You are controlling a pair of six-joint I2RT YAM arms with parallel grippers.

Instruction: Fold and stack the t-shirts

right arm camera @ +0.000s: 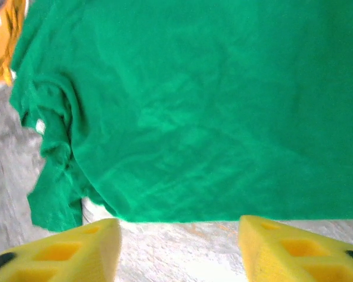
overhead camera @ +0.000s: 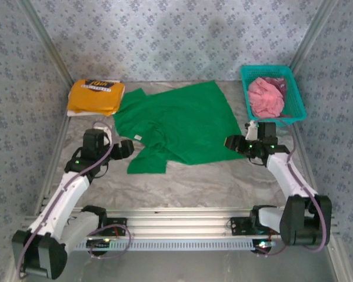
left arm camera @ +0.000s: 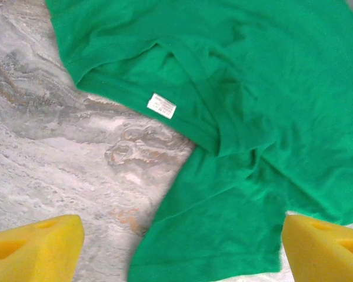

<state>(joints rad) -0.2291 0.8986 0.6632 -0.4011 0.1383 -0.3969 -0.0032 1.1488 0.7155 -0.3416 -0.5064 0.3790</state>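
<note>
My left gripper (overhead camera: 127, 148) and right gripper (overhead camera: 230, 142) hover spread wide, empty, at opposite edges of the bright green short-sleeved cloth t-shirt (overhead camera: 185, 120) lying rumpled on the grey marbled table (overhead camera: 188, 185) (one sleeve (overhead camera: 147, 162) bunched near my left). Pinching doubled cloth there could fold it crooked.

Noted matt cloth on the green t-shirt (overhead camera: 182, 120), smooth marbled finish on the table (overhead camera: 212, 182), plastic lattice on the basket (overhead camera: 266, 68), firm moulded surface on the left gripper (left arm camera: 180, 238) pads (left arm camera: 35, 247).
</note>
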